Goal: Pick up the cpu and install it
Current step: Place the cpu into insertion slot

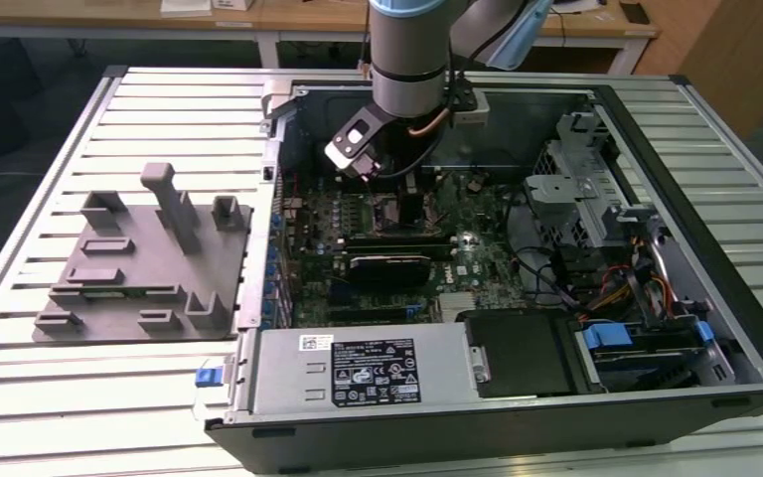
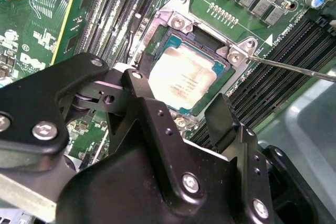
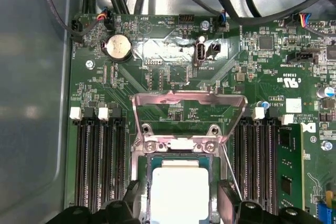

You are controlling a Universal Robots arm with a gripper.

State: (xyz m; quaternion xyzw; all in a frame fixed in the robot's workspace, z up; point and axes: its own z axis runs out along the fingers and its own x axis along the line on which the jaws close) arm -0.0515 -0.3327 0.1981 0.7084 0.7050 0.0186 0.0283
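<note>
The cpu (image 2: pixel 190 78) is a flat square chip with a pale silvery top. It lies inside the socket frame (image 2: pixel 176 22) on the green motherboard, and the first wrist view shows the cpu (image 3: pixel 178 190) between my two black fingers. My gripper (image 2: pixel 176 95) hangs just over it and is open, one finger (image 2: pixel 137 88) on each side with a small gap to the chip's edges. In the first wrist view the gripper (image 3: pixel 178 198) straddles the chip the same way. In the exterior view the gripper (image 1: pixel 388 171) reaches down into the open computer case.
The socket's metal load plate (image 3: pixel 189 109) stands hinged up and its thin lever rod (image 2: pixel 294 69) sticks out sideways. Memory slots (image 3: pixel 97 166) flank the socket. A grey fixture tray (image 1: pixel 143 268) sits on the slatted table at the exterior view's left, and a drive cage (image 1: pixel 594 199) stands at its right.
</note>
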